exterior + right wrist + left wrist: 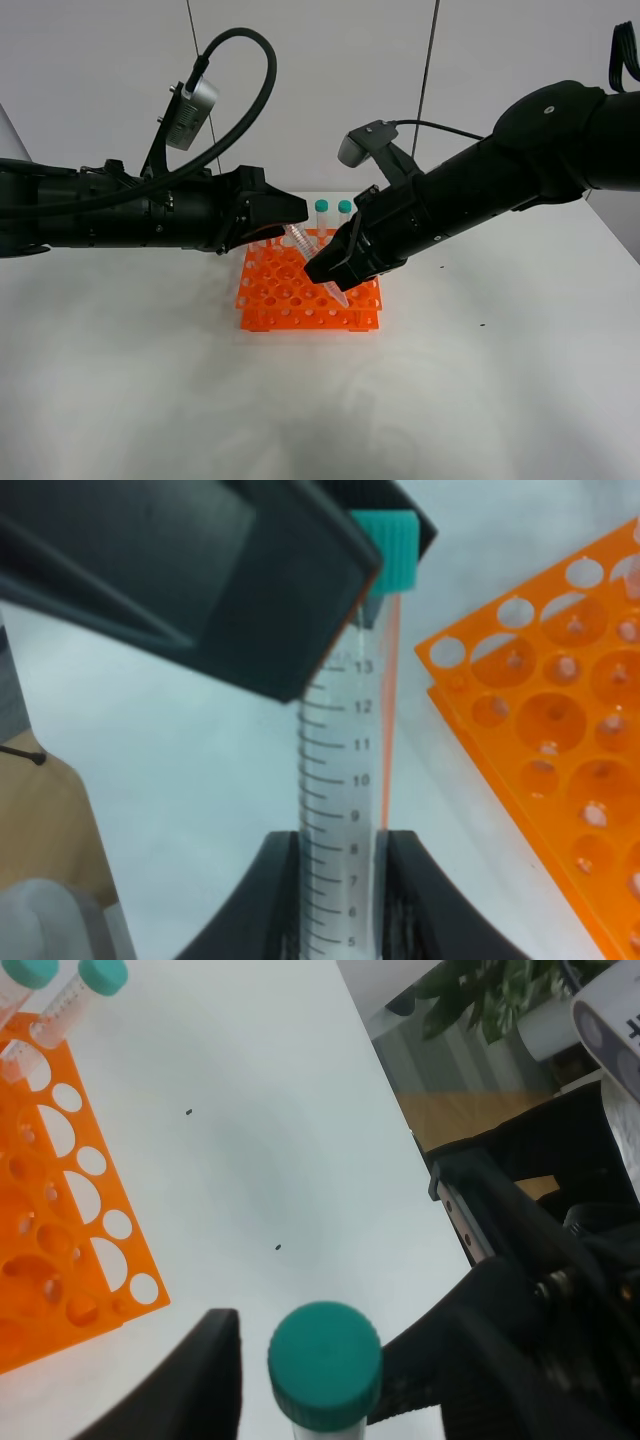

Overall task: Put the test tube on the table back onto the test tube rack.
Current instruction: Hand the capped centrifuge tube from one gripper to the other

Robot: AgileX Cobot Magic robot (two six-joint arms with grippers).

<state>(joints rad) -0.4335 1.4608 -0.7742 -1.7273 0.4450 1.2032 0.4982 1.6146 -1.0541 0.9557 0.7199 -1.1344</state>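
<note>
The test tube (300, 243) is clear with a teal-green cap and hangs tilted over the orange test tube rack (290, 300), tip down. My right gripper (330, 275) is shut on its lower body; the right wrist view shows the tube (340, 780) between the two fingers (285, 890). My left gripper (290, 215) is at the cap end. In the left wrist view the cap (325, 1360) sits between its spread fingers (205, 1380), with a gap on both sides. The rack also shows in the left wrist view (60, 1210) and the right wrist view (560, 730).
Two capped tubes (321, 213) stand in the rack's back row; they also show in the left wrist view (100, 975). The white table (450, 380) spreads all around the rack. Both arms cross above the rack from either side.
</note>
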